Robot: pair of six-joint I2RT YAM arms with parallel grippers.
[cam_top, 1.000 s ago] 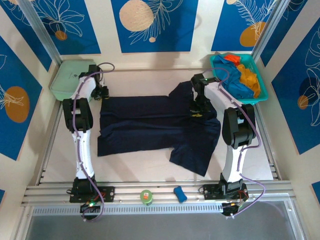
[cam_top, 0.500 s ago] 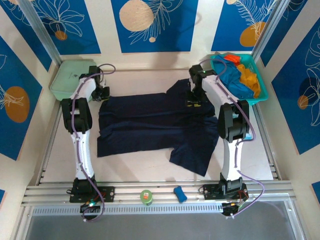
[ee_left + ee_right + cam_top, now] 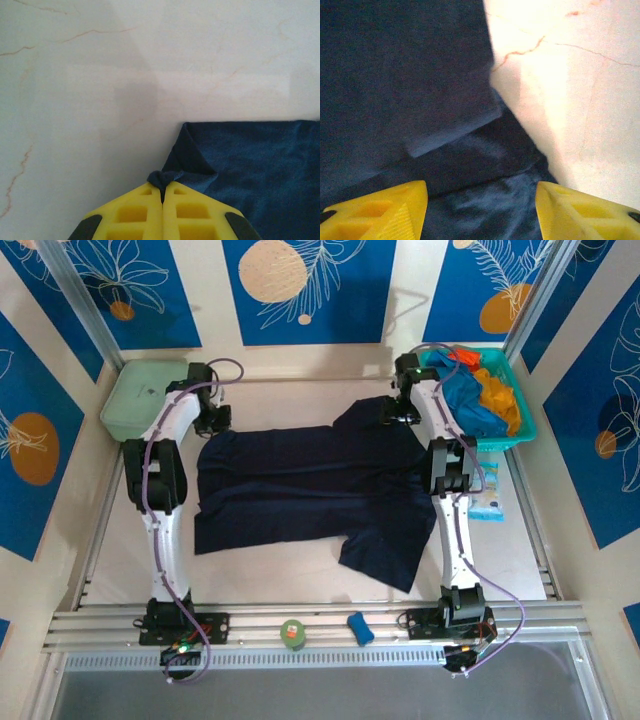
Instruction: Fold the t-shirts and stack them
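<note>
The large dark navy t-shirt lies spread across the table, one sleeve pointing to the near right. My left gripper is at its far left corner, shut on a small bunch of the navy cloth. My right gripper hovers open over the far right sleeve, whose dark cloth lies loose between the yellow fingers. The bright blue shirt, the orange one and a bit of the red one lie heaped in the basket.
The teal basket stands at the far right corner, close to my right arm. A pale green box sits at the far left. A pale packet lies right of the shirt. A green roll and a blue object rest on the front rail.
My right gripper has moved from the middle right of the shirt to its far right sleeve. The left gripper has shifted slightly farther back, and the shirt's far left corner has moved with it.
</note>
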